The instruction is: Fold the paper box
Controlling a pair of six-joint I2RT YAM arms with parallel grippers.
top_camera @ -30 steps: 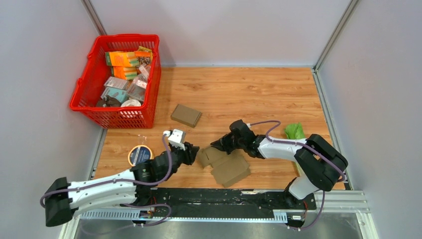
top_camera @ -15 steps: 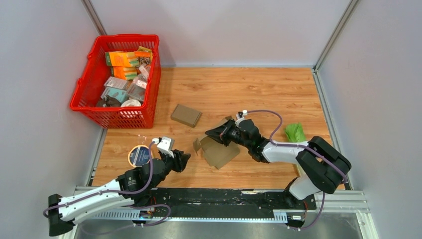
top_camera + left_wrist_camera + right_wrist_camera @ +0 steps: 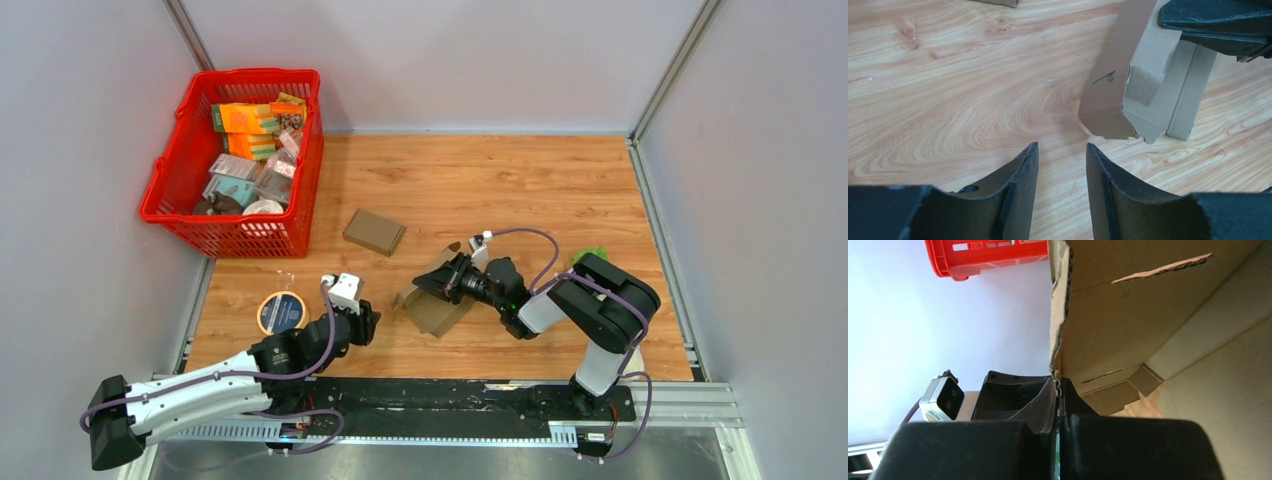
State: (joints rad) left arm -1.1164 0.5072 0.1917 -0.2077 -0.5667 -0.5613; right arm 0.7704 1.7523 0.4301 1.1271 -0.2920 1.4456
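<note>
Paper box (image 3: 432,308) pinched at its edge by right tool (image 3: 1058,382) | left tool (image 3: 1062,147) spread, box just ahead, apart

Open wooden tabletop (image 3: 500,180) is seen beyond the half-folded brown cardboard box (image 3: 435,312) — the far left is barred by a red plastic basket (image 3: 250,238).

Left pincer (image 3: 1062,147) parted and empty over wooden table (image 3: 948,90), tilted paper box (image 3: 1110,65) just ahead
</note>
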